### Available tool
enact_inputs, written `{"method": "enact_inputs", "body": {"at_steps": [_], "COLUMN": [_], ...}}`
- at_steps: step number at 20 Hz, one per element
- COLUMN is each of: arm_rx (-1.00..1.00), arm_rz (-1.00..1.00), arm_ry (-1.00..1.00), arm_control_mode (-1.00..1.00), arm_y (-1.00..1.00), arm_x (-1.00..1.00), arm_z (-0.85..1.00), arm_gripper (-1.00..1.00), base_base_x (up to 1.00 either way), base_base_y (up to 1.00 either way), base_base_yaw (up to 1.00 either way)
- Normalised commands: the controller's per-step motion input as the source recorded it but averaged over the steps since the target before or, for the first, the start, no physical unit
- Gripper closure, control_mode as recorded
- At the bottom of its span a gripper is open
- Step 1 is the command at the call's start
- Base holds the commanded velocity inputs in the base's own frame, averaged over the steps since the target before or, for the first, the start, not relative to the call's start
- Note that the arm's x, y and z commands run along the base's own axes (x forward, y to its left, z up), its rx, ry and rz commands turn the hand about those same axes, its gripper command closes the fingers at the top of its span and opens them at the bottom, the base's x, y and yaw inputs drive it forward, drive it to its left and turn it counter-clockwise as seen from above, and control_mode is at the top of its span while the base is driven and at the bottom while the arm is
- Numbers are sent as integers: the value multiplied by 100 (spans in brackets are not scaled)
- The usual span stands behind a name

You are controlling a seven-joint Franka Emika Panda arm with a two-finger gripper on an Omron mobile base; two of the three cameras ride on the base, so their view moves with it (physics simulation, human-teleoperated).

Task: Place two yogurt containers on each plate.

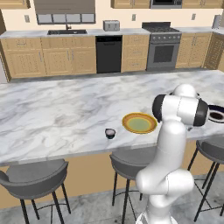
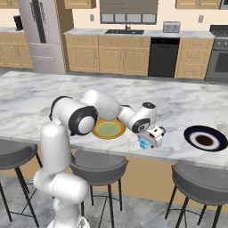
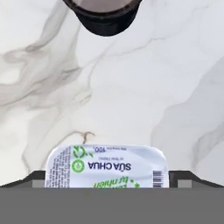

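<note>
The round plate with a yellow rim (image 1: 139, 123) is green inside. The dark round plate (image 2: 205, 138) has a pale ring. The boxy tub (image 3: 107, 167) has a white lid with green letters.

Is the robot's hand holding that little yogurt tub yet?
Not yet, it seems. The gripper is wide open, its fingers either side of the light blue yogurt tub, which looks to be sitting on the counter.

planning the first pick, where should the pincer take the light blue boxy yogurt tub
Take the light blue boxy yogurt tub from straight above, by its two flat side walls. It sits upright, foil lid up, between the open pincer's dark finger tips, so the jaws should close squarely.
</note>
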Motion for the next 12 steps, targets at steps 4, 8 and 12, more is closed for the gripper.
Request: {"method": "enact_inputs", "body": {"at_steps": [4, 8, 12], "arm_rx": [0, 0, 0], "arm_rz": [0, 0, 0], "arm_ry": [0, 0, 0], "arm_control_mode": [-100, -100, -100], "arm_y": [0, 0, 0], "arm_x": [0, 0, 0], "arm_z": [-14, -1, 0], "arm_gripper": [-100, 100, 100], "base_base_x": [0, 0, 0], "base_base_y": [0, 0, 0], "base_base_yaw": [0, 0, 0]}}
